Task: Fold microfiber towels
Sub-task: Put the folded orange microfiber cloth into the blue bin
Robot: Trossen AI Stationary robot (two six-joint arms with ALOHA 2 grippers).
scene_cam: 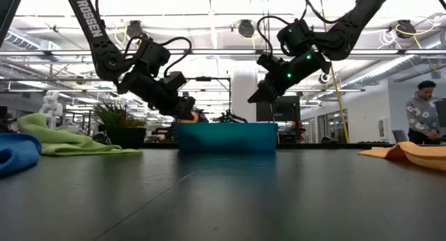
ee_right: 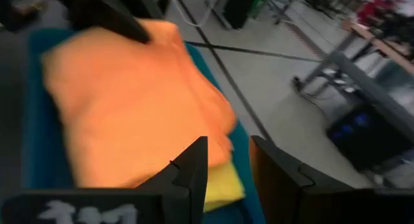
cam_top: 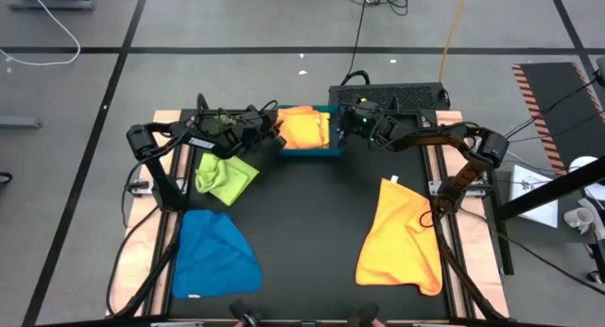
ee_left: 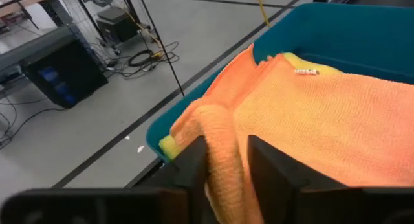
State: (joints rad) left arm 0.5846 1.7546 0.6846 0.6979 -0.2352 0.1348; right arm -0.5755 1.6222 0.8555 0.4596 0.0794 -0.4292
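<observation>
Nearest us on the desk [cam_top: 312, 232] lie the loose towels: the blue towel [cam_top: 216, 254] at the front on the left arm's side and the spread orange towel [cam_top: 402, 239] at the front on the right arm's side, with the lime green towel [cam_top: 225, 173] crumpled a little farther back on the left.

Farther back, at the desk's far middle, sits the teal tray [cam_top: 310, 153] with a folded orange towel [cam_top: 304, 129] on top of a yellow towel [ee_right: 223, 183] that peeks out beneath it.

Both arms meet there. The left claw [ee_left: 226, 160] hangs at the tray's left end with its fingers apart, straddling a hanging fold of the folded orange towel but not visibly pinching it. The right claw [ee_right: 228, 160] hovers over the tray's right end, fingers apart and holding nothing.

We judge the stack finished. For the next cloth, the lime green towel lies just toward us from the left claw, nearest of all; the spread orange towel lies well forward of the right claw, its long axis running front to back.
</observation>
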